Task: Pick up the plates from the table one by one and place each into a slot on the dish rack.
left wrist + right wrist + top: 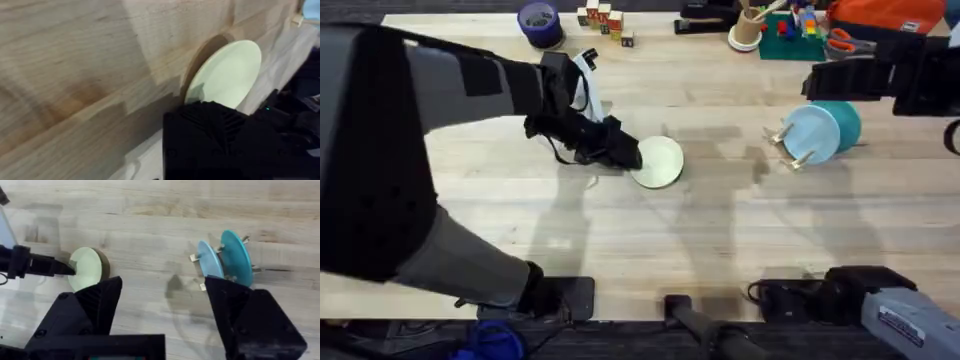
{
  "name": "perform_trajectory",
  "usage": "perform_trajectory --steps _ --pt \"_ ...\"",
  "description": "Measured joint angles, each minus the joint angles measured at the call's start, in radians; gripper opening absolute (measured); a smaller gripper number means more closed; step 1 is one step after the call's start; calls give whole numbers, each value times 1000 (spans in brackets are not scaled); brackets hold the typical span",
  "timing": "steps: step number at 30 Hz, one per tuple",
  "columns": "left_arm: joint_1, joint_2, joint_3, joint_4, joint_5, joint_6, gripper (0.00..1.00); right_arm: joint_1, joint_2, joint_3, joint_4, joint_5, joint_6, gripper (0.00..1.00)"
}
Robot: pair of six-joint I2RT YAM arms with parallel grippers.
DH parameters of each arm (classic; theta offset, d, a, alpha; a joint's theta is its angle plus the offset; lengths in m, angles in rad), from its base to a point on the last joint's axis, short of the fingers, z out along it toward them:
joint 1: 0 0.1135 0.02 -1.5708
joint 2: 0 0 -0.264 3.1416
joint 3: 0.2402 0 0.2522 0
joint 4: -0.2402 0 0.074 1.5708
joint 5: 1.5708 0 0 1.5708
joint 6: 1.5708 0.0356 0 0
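Observation:
A pale cream-yellow plate [660, 162] lies mid-table, tilted slightly. My left gripper [631, 156] reaches in from the left and is shut on the plate's left rim. In the left wrist view a black finger [215, 135] covers the near edge of this plate [227, 72]. The dish rack [788, 148] stands at the right, with a light blue plate [812, 132] and a teal plate [845, 120] upright in its slots. My right gripper [162, 287] hangs high above the table, open, holding nothing. Below it are the cream-yellow plate [86, 267] and both racked plates [222, 257].
Along the table's far edge sit a purple tape roll [539, 22], small coloured blocks [603, 17], a cup of tools [748, 27] and scissors [845, 42]. Bare wood [720, 230] stretches between the plate and the rack and toward the near edge.

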Motion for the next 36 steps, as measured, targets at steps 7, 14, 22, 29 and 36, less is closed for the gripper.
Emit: perform_trajectory --steps 7,14,22,29,36 --pt "3 32 0 0 55 -9 41 0 0 0 0 0 0 993" --pt "3 31 0 0 55 -16 41 0 0 0 0 0 0 995" --pt "3 32 0 0 55 -16 41 0 0 0 0 0 0 995" --pt "3 32 0 0 54 -16 41 0 0 0 0 0 0 995" --pt "3 32 0 0 54 -16 41 0 0 0 8 -6 48 995"
